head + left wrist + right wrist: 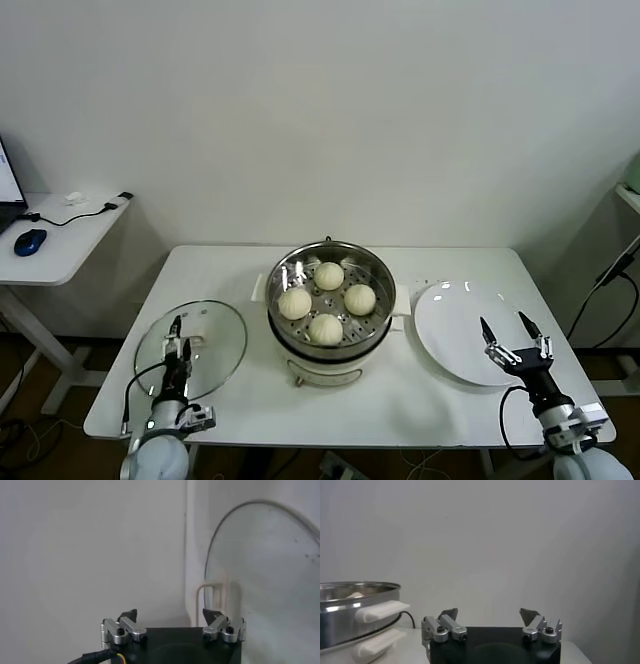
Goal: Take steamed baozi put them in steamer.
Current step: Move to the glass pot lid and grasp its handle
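Several cream-white steamed baozi lie on the perforated tray inside the steel steamer at the table's middle. My left gripper hangs open and empty over the glass lid, left of the steamer. My right gripper is open and empty over the white plate, right of the steamer. The left wrist view has the open left gripper with the lid and its white handle beyond. The right wrist view shows the open right gripper and the steamer's rim with its white side handle.
The white table ends close in front of both grippers. A side desk with a blue mouse and cables stands at the far left. A white wall rises behind the table.
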You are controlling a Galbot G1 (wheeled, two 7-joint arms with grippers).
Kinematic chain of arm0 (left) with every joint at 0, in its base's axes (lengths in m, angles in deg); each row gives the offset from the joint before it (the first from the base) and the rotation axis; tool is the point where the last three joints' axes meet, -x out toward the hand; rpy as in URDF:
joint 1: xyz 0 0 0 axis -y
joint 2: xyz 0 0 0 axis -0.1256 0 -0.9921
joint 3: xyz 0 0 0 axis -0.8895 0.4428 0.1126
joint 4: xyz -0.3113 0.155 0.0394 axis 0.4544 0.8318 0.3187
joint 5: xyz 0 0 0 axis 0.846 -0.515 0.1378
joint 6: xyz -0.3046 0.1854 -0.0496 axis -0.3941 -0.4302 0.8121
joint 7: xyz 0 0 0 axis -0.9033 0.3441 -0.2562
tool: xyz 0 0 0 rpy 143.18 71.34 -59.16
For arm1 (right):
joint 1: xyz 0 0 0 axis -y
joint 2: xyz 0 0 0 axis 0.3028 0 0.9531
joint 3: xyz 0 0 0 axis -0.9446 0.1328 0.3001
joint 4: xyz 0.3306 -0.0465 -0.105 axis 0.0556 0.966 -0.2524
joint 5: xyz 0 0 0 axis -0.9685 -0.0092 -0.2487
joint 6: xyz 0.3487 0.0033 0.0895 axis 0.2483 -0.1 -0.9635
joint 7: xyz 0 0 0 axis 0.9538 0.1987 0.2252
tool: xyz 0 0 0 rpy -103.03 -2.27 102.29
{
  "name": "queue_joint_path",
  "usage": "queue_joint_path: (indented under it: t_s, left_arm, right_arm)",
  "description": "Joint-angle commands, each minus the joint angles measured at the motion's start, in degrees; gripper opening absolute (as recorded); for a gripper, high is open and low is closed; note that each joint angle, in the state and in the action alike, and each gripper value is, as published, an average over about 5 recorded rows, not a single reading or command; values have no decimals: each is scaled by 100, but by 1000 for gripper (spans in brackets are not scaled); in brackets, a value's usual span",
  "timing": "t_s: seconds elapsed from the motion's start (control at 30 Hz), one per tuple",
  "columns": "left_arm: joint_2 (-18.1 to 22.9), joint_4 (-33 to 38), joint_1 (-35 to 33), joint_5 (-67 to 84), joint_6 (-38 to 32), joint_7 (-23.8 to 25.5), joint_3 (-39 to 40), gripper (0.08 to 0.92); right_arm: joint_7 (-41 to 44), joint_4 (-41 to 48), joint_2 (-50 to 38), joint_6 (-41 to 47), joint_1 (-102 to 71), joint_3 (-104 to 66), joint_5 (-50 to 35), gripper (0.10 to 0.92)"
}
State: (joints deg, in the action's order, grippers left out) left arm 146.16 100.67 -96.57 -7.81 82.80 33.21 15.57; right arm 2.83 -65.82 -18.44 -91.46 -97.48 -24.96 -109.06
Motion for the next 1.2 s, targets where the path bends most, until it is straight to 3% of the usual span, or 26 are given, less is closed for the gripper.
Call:
queue_joint_path:
  t_s: [0.03,0.57,1.2]
  left_arm:
    - [-33,-788,547,-148,60,-234,18,823]
    - [-115,-845,733,135,47,-298,127,802]
    - [-226,-710,683,334,-98,-133,89,273]
  right_arm:
    - [-4,73,57,-5,29,-36,73,823]
    - [43,236,132,-74,64,-14,311,823]
    - [105,360,201,-152,155,-28,451,823]
